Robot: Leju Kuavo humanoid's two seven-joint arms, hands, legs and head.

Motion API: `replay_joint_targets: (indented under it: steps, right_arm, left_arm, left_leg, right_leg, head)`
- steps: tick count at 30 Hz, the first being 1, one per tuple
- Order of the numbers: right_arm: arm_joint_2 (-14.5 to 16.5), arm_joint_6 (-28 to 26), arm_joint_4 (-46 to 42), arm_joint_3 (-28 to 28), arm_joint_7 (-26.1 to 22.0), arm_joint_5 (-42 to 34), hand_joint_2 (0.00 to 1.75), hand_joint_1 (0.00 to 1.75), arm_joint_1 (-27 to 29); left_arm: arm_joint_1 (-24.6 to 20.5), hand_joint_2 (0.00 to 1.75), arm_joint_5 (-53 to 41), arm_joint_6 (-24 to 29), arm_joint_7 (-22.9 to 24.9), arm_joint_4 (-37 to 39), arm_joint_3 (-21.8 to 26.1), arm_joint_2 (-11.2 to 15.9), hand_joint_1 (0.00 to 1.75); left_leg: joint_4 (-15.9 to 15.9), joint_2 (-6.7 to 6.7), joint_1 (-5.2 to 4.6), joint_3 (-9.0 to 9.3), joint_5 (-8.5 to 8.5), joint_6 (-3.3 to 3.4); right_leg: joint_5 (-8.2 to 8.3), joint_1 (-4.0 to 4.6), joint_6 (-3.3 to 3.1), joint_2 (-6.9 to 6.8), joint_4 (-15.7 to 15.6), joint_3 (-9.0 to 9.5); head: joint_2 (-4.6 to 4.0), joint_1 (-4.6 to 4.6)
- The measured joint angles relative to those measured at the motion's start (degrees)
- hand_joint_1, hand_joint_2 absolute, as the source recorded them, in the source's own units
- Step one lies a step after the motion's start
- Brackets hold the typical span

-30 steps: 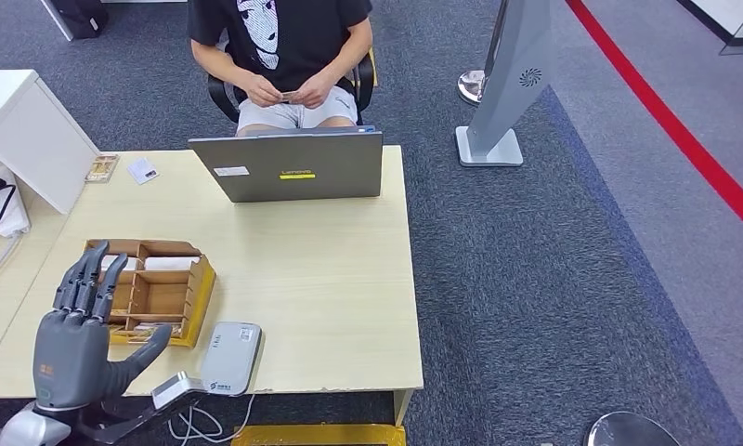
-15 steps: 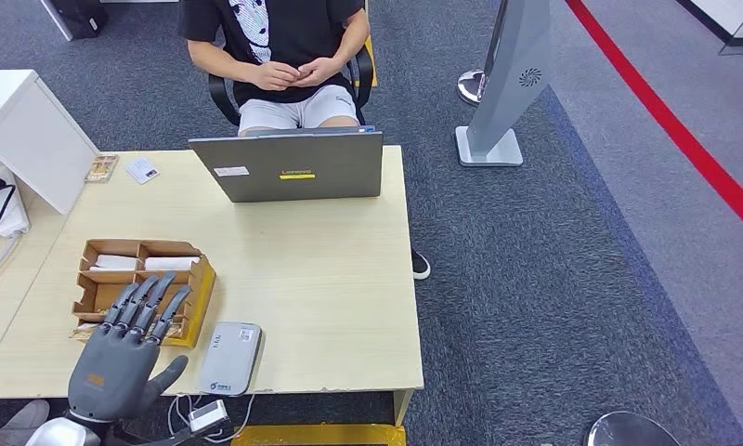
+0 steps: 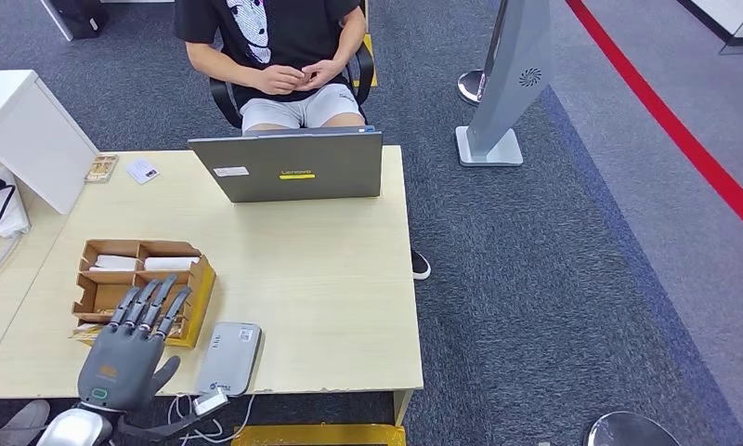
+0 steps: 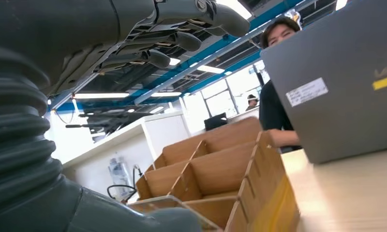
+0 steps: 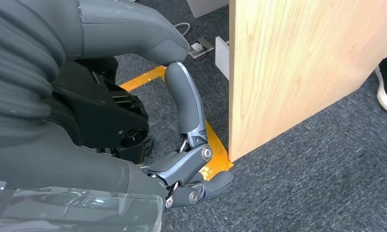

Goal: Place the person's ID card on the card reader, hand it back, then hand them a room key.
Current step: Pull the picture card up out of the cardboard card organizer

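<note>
My left hand hovers at the table's near left edge, holding nothing, with its fingers straight and spread over the near side of a wooden compartment box. White cards lie in the box's far compartments. The grey card reader sits just right of the hand. The person sits beyond the laptop with both hands together in the lap; I cannot tell whether they hold a card. In the left wrist view my fingers arch above the box. My right hand hangs beside the table's side panel, fingers curled, holding nothing.
A white cabinet stands at the table's far left corner, with small cards lying near it. A grey kiosk stand rises from the carpet to the right. Cables hang below the reader at the table's near edge.
My left hand has come down from a raised pose at the left and shifted right, near the box. The person has kept both hands together in the lap.
</note>
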Motion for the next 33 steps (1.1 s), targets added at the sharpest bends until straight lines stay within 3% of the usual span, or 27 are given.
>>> replay_joint_targets:
  steps: [4,11,33]
  right_arm:
    - [0.0,-0.5,0.0,-0.2,0.3,0.7,1.75,0.00,-0.2]
    - [0.1,-0.9,0.0,-0.7,0.5,1.1,1.75,0.00,-0.3]
    - [0.1,-0.9,0.0,-1.1,0.5,1.1,1.75,0.00,-0.3]
  left_arm:
    - [-2.0,1.75,0.0,4.8,0.6,7.1,0.6,-0.2,0.00]
    - [-3.8,1.75,1.6,7.4,0.1,13.2,2.7,-0.9,0.00]
    - [-4.2,1.75,2.7,8.2,-0.3,16.1,5.0,-1.9,0.00]
  left_leg:
    - [0.0,0.00,0.00,0.01,0.00,0.00]
    - [0.0,-0.01,-0.01,0.00,0.00,0.00]
    - [0.0,-0.01,0.00,0.00,0.00,0.00]
  right_leg:
    - [0.00,0.00,0.00,0.00,0.0,0.01]
    - [0.00,0.00,0.00,-0.02,0.0,0.01]
    - [-0.01,0.00,-0.01,-0.02,0.0,0.01]
  head:
    - [0.00,0.00]
    - [0.00,-0.01]
    - [0.00,-0.01]
